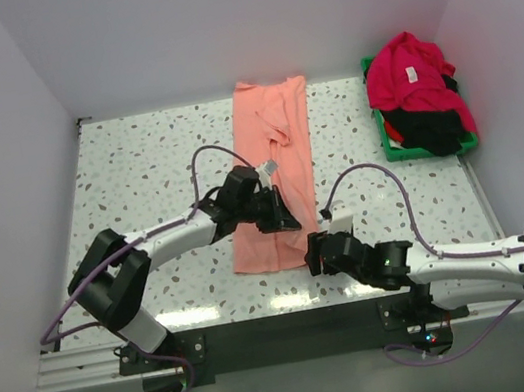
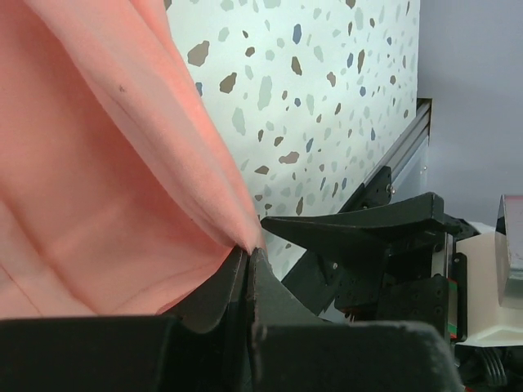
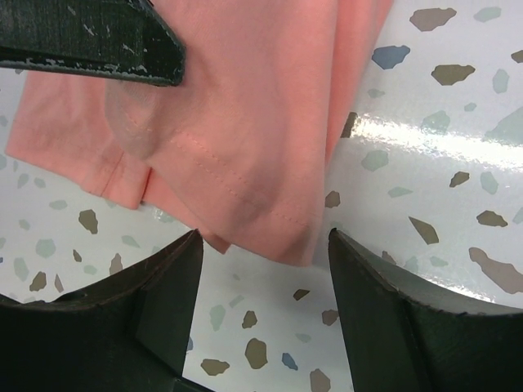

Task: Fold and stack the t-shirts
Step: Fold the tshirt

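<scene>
The salmon-pink t-shirt (image 1: 273,143) lies as a long narrow strip down the middle of the table. My left gripper (image 1: 285,220) is shut on a pinch of its cloth near the front end; in the left wrist view the pink fabric (image 2: 98,204) rises from the closed fingertips (image 2: 249,249). My right gripper (image 1: 311,253) is open at the shirt's front right corner. In the right wrist view the hemmed corner (image 3: 245,139) sits just ahead of the gap between the fingers (image 3: 265,238), and nothing is held. The crimson red t-shirt (image 1: 411,73) and the black one (image 1: 432,125) lie heaped at the back right.
A green bin (image 1: 391,148) under the red and black shirts stands against the right wall. White walls close in the speckled table (image 1: 135,168) on three sides. The two grippers are close together at the shirt's front end; the left finger (image 3: 90,41) shows in the right wrist view.
</scene>
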